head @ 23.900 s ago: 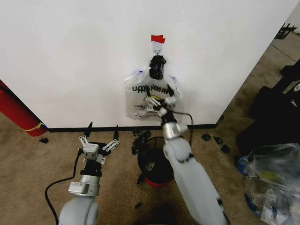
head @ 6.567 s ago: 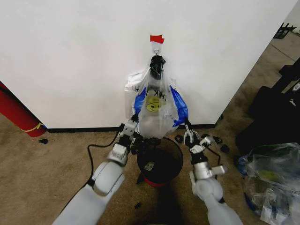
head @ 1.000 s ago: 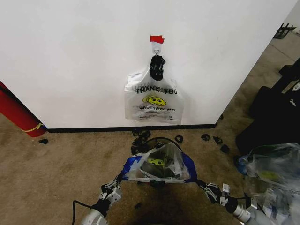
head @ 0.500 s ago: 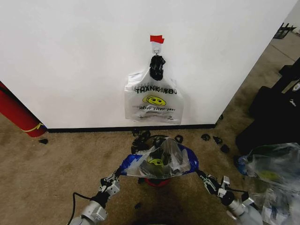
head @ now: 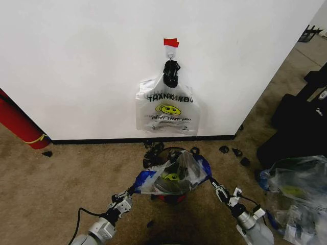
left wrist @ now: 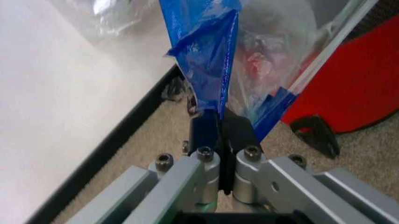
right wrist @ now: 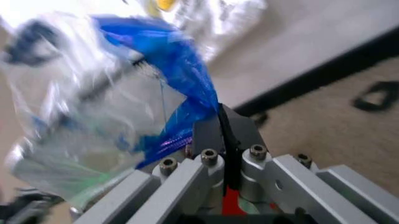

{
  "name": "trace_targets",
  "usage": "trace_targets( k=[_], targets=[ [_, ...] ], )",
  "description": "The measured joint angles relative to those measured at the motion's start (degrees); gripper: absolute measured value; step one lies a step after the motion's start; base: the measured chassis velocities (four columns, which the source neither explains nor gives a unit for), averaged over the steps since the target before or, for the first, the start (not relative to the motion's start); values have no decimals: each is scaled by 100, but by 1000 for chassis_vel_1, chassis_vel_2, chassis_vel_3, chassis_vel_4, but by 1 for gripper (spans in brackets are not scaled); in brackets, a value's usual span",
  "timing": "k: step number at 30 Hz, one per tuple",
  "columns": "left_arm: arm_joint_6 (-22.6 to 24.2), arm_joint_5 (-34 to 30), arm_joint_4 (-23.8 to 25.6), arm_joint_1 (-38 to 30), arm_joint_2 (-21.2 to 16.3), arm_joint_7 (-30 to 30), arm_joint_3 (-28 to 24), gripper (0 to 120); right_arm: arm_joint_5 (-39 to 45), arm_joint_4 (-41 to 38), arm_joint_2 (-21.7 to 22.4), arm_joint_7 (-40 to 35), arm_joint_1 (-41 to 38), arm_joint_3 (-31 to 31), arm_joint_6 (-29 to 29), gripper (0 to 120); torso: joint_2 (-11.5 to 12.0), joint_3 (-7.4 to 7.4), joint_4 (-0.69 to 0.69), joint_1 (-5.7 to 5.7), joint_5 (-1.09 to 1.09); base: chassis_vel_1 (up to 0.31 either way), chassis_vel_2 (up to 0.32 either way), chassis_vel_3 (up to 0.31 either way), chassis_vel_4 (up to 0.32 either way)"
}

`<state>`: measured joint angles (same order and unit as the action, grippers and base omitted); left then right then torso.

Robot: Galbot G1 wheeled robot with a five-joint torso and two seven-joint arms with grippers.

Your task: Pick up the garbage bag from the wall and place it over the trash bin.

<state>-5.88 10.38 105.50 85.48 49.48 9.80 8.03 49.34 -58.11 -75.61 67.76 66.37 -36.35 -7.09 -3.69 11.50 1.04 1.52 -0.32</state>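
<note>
In the head view, the garbage bag (head: 172,177) was stretched over the trash bin (head: 171,196) on the carpet, just in front of the wall (head: 76,66). The left gripper (head: 132,191) held the bag's blue corner on the left side and the right gripper (head: 211,184) held the opposite blue corner. On the wall above hung a white smiley-face bag (head: 166,108) under a strip of red tape (head: 171,42).

In the left wrist view, the left gripper (left wrist: 221,126) had its fingers (left wrist: 204,133) pressed together on a blue fold of the garbage bag (left wrist: 206,51), with the bin's red base (left wrist: 349,88) just beside it.

In the right wrist view, the right gripper (right wrist: 223,127) had its fingers (right wrist: 244,130) pinched tight on the garbage bag (right wrist: 124,102) at its blue edge
</note>
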Motion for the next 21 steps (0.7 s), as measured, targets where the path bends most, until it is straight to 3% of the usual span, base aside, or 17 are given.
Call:
trace_targets(
  k=[5, 11, 16, 21],
  targets=[
    [242, -427, 19, -16, 2, 5, -21, 0, -117, 35, 13, -229, -7, 24, -231, 0, 0, 0, 0, 0, 1, 0, 0, 0, 0],
    [256, -585, 166, 129, -46, -63, 16, 0, -150, 36, 58, 43, 34, -25, -296, 0, 0, 0, 0, 0, 1, 0, 0, 0, 0],
    [161, -557, 339, 314, -105, -104, 104, 6, -186, 12, 153, 534, 106, -110, -296, 14, 0, 0, 0, 0, 2, 0, 0, 0, 0],
    [175, -418, 714, 709, -292, -203, 263, 27, -376, -62, 392, 1312, 200, -311, -134, 35, 0, 0, 0, 0, 2, 0, 0, 0, 0]
  ],
)
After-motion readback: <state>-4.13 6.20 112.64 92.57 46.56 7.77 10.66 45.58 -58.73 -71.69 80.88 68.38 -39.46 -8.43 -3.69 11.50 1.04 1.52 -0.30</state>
